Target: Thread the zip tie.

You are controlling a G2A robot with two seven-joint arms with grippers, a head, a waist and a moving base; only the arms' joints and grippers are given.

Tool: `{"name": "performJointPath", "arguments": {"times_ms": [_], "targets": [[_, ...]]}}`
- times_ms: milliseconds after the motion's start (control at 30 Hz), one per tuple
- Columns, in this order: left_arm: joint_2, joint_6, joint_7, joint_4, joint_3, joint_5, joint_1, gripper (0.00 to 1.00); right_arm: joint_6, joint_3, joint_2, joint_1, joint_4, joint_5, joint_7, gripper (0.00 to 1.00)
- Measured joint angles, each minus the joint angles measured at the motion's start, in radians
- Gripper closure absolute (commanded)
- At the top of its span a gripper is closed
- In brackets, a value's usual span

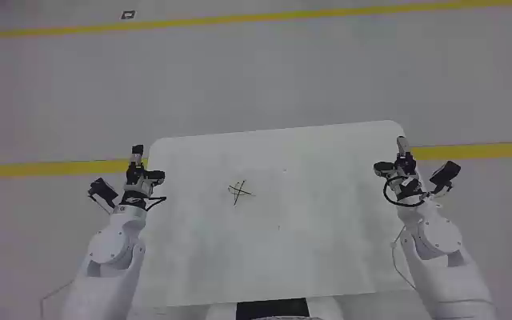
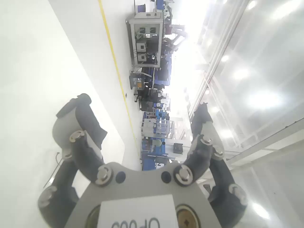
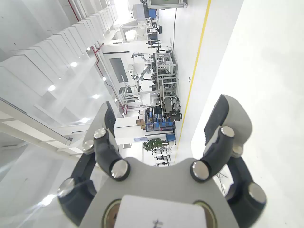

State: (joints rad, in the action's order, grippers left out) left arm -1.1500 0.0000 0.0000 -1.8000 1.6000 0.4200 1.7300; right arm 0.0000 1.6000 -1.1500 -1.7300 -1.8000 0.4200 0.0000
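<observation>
Nearest: black-and-grey metal left gripper [image 2: 141, 105], gaping wide on nothing, just off the left edge of the white rounded table [image 1: 320, 240]; matching right gripper [image 3: 165, 103], equally wide and empty, off its right edge. At the table's middle, well apart from both: thin dark plastic zip tie [image 1: 238, 191], lying in a loose cross. Judging by that, no threading done yet; pick-up, tail-to-head alignment and pull-through all left to do.

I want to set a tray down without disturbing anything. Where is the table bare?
Bare: the near half of the table, its far strip, and either side of the zip ties. Crowded: the side edges by the left tool and right tool.
</observation>
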Motion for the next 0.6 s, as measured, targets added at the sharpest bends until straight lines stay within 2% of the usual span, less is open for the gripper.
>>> {"name": "performJointPath", "arguments": {"times_ms": [33,67,100,133,167,333,400,467,533,600], "targets": [[0.000,0.000,0.000,0.000,0.000,0.000,0.000,0.00,0.000,0.000,0.000,0.000,0.000,0.000,0.000,0.00],[0.000,0.000,0.000,0.000,0.000,0.000,0.000,0.22,0.000,0.000,0.000,0.000,0.000,0.000,0.000,0.22],[0.000,0.000,0.000,0.000,0.000,0.000,0.000,0.22,0.000,0.000,0.000,0.000,0.000,0.000,0.000,0.22],[0.000,0.000,0.000,0.000,0.000,0.000,0.000,0.22,0.000,0.000,0.000,0.000,0.000,0.000,0.000,0.00],[0.000,0.000,0.000,0.000,0.000,0.000,0.000,0.00,0.000,0.000,0.000,0.000,0.000,0.000,0.000,0.00],[0.003,0.007,-0.008,-0.008,-0.008,-0.008,-0.005,0.00,0.000,0.000,0.000,0.000,0.000,0.000,0.000,0.00],[0.012,0.050,-0.086,-0.022,-0.037,-0.073,-0.023,0.00,0.000,0.000,0.000,0.000,0.000,0.000,0.000,0.00],[0.015,0.077,-0.200,-0.020,-0.040,-0.117,-0.031,0.00,0.000,0.000,0.000,0.000,0.000,0.000,0.000,0.00],[0.015,0.078,-0.234,-0.020,-0.038,-0.119,-0.031,0.00,0.000,0.000,0.000,0.000,0.000,0.000,0.000,0.00],[0.015,0.076,-0.232,-0.020,-0.038,-0.117,-0.030,0.00,0.000,0.000,0.000,0.000,0.000,0.000,0.000,0.00]]}}
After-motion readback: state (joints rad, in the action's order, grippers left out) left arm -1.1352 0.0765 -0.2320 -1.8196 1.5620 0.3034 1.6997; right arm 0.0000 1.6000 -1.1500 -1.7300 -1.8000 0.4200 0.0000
